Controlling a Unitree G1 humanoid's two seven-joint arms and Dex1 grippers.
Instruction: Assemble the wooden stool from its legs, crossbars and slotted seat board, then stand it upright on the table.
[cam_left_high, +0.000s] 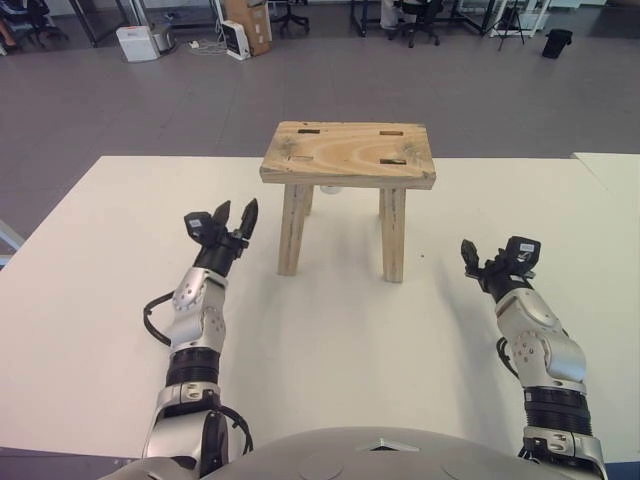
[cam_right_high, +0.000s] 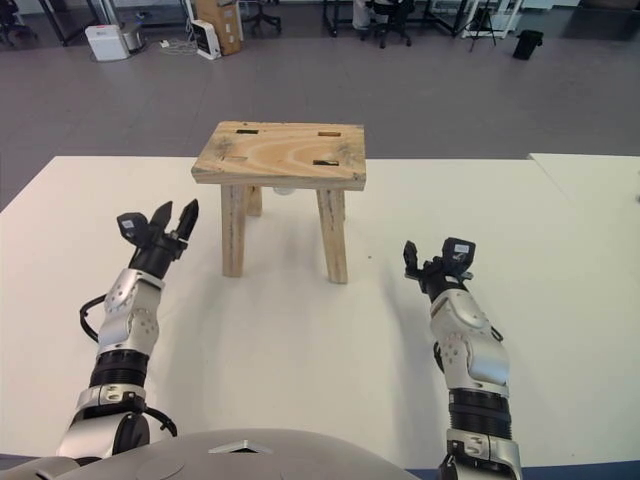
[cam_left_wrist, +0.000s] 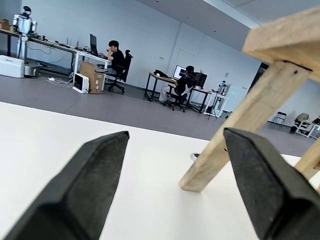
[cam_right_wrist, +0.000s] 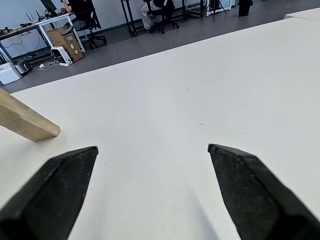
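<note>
Bright, even indoor light from overhead; ceiling light strip (cam_left_wrist: 235, 12) visible in left wrist view. White desk (cam_left_high: 330, 350) evenly lit, no hard glare or hotspots. Soft diffuse shadow under stool (cam_left_high: 348, 155) seat, darkest around legs, edges undefined. Black fingers of right end effector (cam_right_wrist: 152, 148) read as flat dark shapes; pale shadow on desk between them. Left wrist view tilted.

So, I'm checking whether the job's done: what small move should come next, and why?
Probably just draw both arms back. The stool already stands upright and assembled on the table, and the left hand and right hand are open, apart from it.
</note>
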